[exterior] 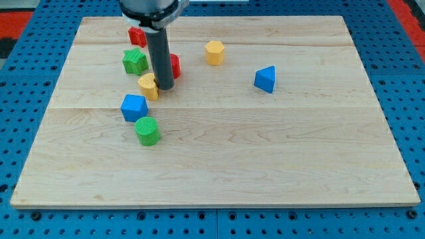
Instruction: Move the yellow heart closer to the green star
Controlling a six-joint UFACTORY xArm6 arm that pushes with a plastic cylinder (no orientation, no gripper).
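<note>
The yellow heart (148, 86) lies on the wooden board at the view's upper left. The green star (135, 62) sits just above and to the left of it, a small gap apart. My tip (165, 87) stands right against the heart's right side. The dark rod rises from there and partly hides a red block (174, 66) behind it.
A blue cube (133, 107) and a green cylinder (147, 130) lie below the heart. Another red block (137, 36) is near the board's top edge. A yellow hexagon (214, 52) and a blue triangular block (265, 79) lie to the right.
</note>
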